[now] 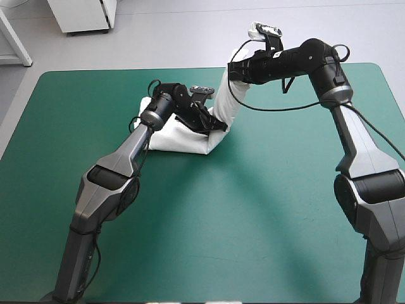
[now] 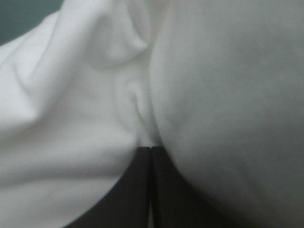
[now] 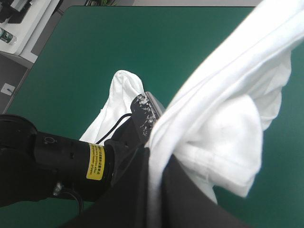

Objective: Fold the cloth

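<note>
The white short-sleeved cloth T-shirt (image 1: pixel 183 142) lies crumpled at the far middle of the teal-green table (image 1: pixel 76 158). One end rises as a band, clamped in my right gripper (image 3: pixel 156 159).

One white short-sleeved fabric T-shirt (image 1: pixel 183 140) is showing, one table with a teal-green cover (image 1: pixel 253 215) is bearing it, and two black fin-fingered grippers are working: left gripper (image 2: pixel 151 150), right gripper (image 3: pixel 153 154).

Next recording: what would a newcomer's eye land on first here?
The white T-shirt stands out: part of it is heaped at the far middle of the teal-green table, and part rises as a taut band. The right gripper holds the band's upper end in the air, shut on it. The left gripper pinches the cloth low, beside the heap.
</note>
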You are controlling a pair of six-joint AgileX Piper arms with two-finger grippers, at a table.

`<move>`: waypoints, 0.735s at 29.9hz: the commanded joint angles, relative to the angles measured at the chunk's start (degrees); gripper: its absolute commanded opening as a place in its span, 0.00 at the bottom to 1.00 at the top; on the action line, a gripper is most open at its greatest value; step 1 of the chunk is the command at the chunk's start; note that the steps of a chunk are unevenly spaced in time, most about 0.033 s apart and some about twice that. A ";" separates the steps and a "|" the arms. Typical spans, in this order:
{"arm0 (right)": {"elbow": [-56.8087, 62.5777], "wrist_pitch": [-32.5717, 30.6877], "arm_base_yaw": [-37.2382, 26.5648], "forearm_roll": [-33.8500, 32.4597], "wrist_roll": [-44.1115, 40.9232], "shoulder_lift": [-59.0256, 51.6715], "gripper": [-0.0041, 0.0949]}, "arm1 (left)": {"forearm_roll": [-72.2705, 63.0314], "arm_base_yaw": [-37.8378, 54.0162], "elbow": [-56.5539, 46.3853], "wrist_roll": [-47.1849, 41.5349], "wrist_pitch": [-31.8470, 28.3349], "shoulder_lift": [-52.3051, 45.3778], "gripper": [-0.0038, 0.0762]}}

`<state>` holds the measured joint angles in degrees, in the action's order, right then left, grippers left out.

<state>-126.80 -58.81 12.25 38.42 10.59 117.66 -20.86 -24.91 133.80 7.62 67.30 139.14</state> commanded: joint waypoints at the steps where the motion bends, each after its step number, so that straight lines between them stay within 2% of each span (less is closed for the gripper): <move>1: -2.08 2.44 -0.14 2.19 0.18 -4.40 0.03 | 0.23 0.17 3.05 -1.42 3.85 -4.34 0.04; 7: -2.08 1.65 -0.14 2.19 0.75 -4.40 0.03 | 1.26 3.35 10.26 -2.69 6.55 -8.83 0.04; 13: -2.08 0.03 -0.03 2.30 1.38 -4.40 0.03 | 6.55 5.00 8.97 -2.57 6.67 -16.12 0.04; 18: -2.08 -0.35 2.05 2.34 1.79 -4.19 0.03 | 15.32 4.89 -5.53 -1.81 6.67 -27.36 0.04; 22: -2.58 2.84 5.03 2.44 2.06 -2.62 0.03 | 22.42 6.71 -23.52 -3.02 6.46 -37.65 0.04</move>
<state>-126.92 -60.61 15.40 37.98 11.79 117.73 -1.81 -19.60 117.97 5.64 71.49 110.44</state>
